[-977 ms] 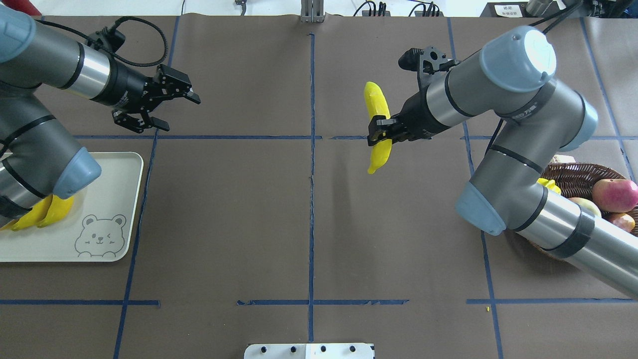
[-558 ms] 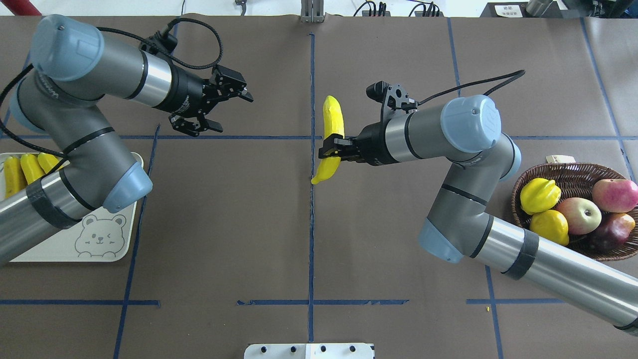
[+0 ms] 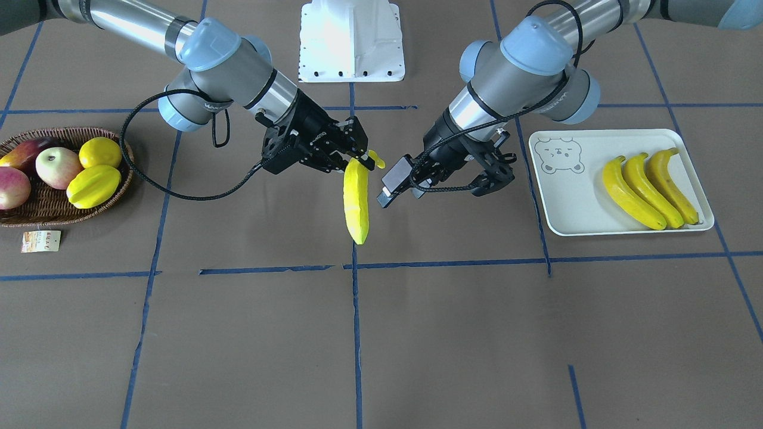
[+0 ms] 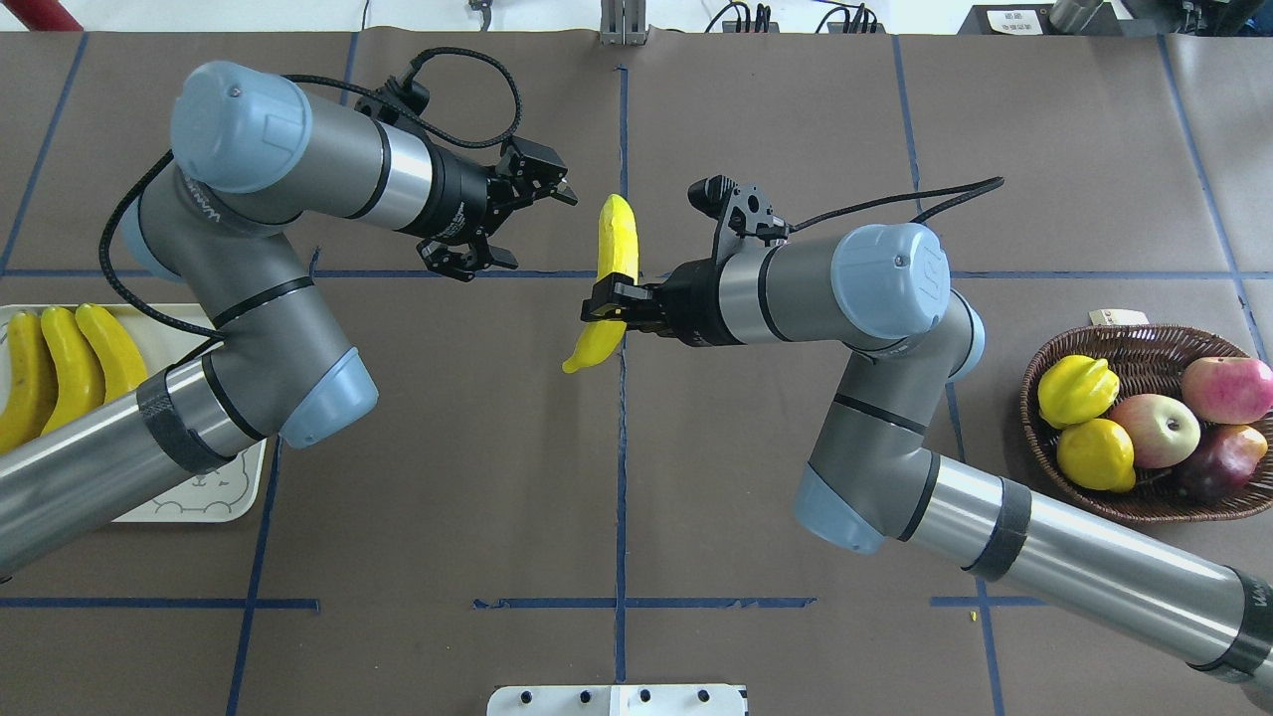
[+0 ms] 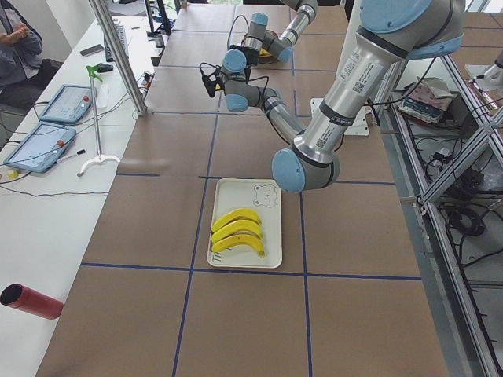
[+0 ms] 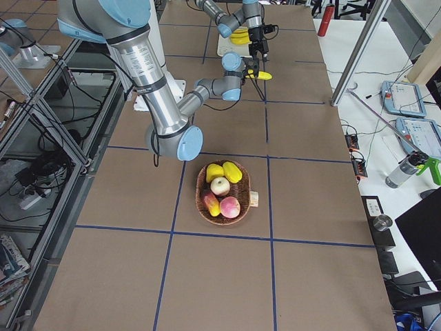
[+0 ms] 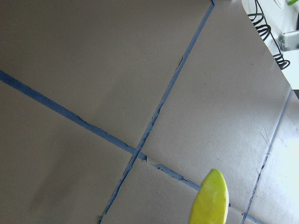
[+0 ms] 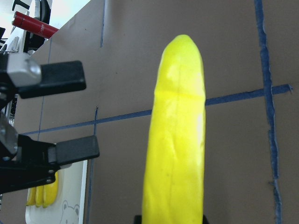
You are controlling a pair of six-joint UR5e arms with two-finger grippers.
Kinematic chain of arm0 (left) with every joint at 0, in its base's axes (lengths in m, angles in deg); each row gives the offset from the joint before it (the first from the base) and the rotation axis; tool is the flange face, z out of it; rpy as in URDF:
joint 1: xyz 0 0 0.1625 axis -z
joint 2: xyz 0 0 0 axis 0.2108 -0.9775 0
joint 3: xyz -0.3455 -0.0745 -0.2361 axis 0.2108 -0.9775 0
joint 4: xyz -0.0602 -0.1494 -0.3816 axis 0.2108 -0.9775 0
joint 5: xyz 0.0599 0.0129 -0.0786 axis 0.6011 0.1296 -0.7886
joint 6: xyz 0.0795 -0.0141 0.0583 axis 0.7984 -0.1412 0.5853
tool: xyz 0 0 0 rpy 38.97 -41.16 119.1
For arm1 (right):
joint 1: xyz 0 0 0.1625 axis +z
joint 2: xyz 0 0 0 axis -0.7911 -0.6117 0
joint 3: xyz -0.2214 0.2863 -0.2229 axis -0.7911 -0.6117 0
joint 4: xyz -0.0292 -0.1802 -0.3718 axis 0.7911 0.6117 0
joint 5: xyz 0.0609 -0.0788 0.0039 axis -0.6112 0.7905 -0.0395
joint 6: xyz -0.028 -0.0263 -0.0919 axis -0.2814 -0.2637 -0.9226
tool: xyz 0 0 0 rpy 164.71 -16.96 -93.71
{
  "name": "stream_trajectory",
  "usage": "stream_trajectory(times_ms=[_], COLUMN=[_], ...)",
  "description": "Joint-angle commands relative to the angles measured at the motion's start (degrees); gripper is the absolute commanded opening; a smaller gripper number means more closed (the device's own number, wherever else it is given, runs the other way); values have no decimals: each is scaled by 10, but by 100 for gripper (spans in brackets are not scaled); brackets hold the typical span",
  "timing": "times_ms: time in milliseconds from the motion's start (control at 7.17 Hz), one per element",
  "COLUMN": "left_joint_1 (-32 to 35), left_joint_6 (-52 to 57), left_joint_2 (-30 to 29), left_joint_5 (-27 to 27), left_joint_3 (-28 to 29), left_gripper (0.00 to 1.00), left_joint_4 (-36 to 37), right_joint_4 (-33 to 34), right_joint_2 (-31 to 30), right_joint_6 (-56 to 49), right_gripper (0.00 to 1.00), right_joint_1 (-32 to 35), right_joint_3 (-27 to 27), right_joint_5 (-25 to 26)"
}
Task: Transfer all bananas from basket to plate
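Where brown paper covers the table point(image 4: 448, 447), blue tape lines point(image 4: 621, 477) divide it into squares. A white bench point(image 5: 31, 228) alongside carries two tablets point(image 5: 38, 148).

Bananas counted: four. One banana point(image 4: 617, 249) is clamped in the right gripper point(image 4: 600, 310), its ends projecting either side of the fingers. The left gripper point(image 4: 527, 227) stands spread just beside that banana, not touching. Three bananas point(image 3: 644, 185) lie on the plate point(image 3: 572, 196), well to the left of the left fingers.

One basket point(image 4: 1144, 338), well to the right of the right fingers, holds five other fruits point(image 4: 1154, 430).

Three bananas point(image 4: 65, 358) on plate point(image 4: 214, 489) left, basket point(image 4: 1144, 343) right, fourth banana point(image 4: 617, 249) between them
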Motion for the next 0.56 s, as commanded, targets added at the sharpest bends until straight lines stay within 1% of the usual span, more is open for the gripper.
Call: stream_trajectory(times_ms=[0, 140, 419], left_joint_1=[-12, -13, -24], left_joint_6=[0, 0, 2], left_joint_2=[-21, -35, -36], left_joint_5=[1, 1, 1], left_joint_3=[17, 33, 43], left_gripper=[100, 100, 100], left_joint_4=[-4, -5, -15], right_joint_4=[-3, -4, -4], right_joint_2=[4, 4, 5], right_joint_6=[1, 1, 1], right_gripper=[12, 12, 13], right_joint_1=[-6, -8, -9], right_joint_3=[1, 2, 5], right_joint_5=[1, 1, 1])
